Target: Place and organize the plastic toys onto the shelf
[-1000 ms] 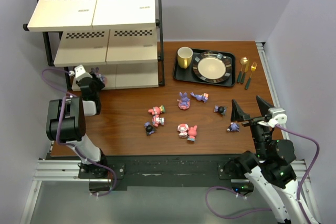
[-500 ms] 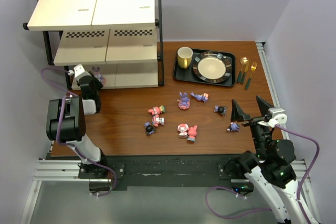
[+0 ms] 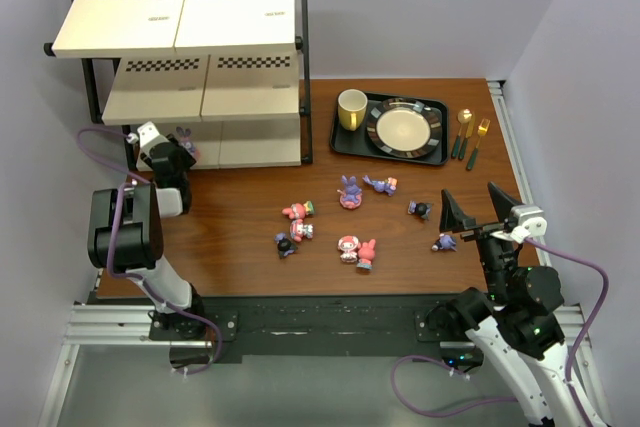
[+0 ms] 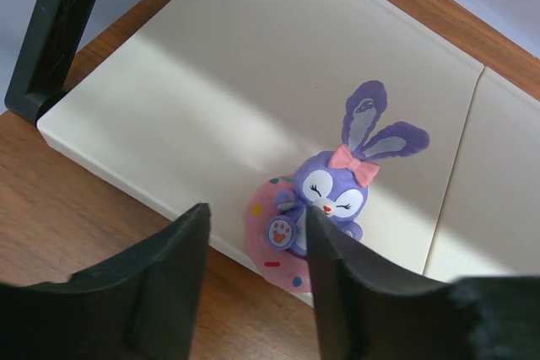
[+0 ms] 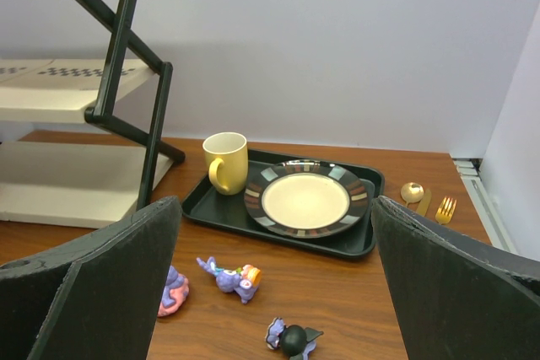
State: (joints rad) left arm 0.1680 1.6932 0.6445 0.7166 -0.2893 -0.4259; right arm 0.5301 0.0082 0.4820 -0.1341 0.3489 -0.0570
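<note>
The shelf [image 3: 230, 17] stands at the back left; its bottom board [image 4: 253, 82] fills the left wrist view. A purple bunny on a pink base [image 4: 333, 200] stands upright at that board's front edge [image 3: 184, 137]. My left gripper [image 3: 170, 154] is open and empty just in front of it, the bunny by the right finger [image 4: 354, 292]. Several other plastic toys lie mid-table: pink ones [image 3: 297, 211], a purple bunny [image 3: 349, 192], dark ones [image 3: 419, 209]. My right gripper [image 3: 470, 222] is wide open above the table's right side, near a small toy [image 3: 444, 242].
A black tray [image 3: 345, 139] at the back right holds a plate [image 3: 404, 129] and a yellow mug [image 3: 351, 109]. Gold cutlery [image 3: 465, 132] lies right of the tray. The shelf's black post [image 3: 304, 67] stands next to the tray. Walls close both sides.
My left gripper has shifted slightly to the left in front of the shelf. The purple bunny stays on the bottom board. The right arm has not moved.
</note>
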